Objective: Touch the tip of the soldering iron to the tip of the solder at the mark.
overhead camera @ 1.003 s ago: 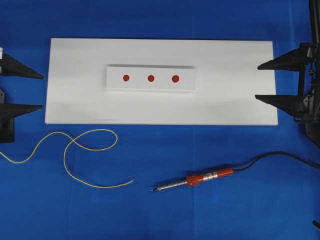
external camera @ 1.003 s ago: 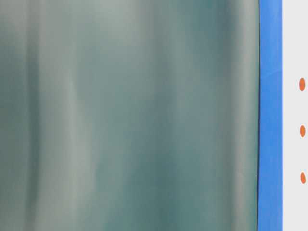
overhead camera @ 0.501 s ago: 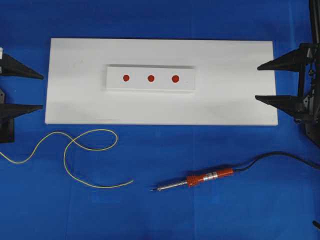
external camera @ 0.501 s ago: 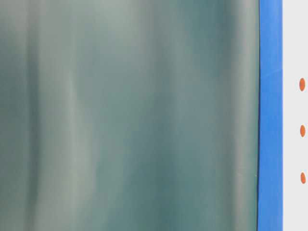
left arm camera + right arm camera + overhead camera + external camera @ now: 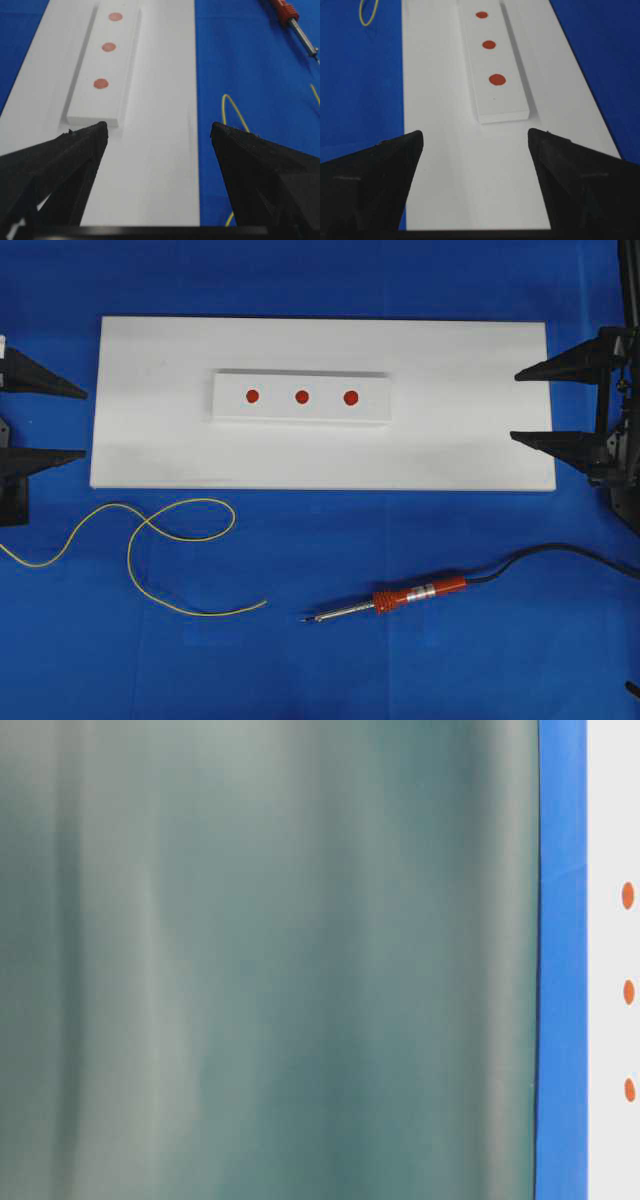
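Blue-covered table (image 5: 420,680), white board (image 5: 480,400) across its far half. Soldering iron (image 5: 400,600) flat on the cloth below the board's near edge, tip aimed left toward the free end of the solder (image 5: 180,530), close but apart. Likely laid out so for one pickup each. Three red marks (image 5: 301,396) on a raised strip mid-board. Left claw (image 5: 85,423) and right claw (image 5: 512,403) released, empty, flanking the board ends. Open cloth all round both tools.

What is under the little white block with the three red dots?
The little white block lies on a big white board, which rests on a blue cloth. The patch of board right beneath the block is covered, so it cannot be seen.
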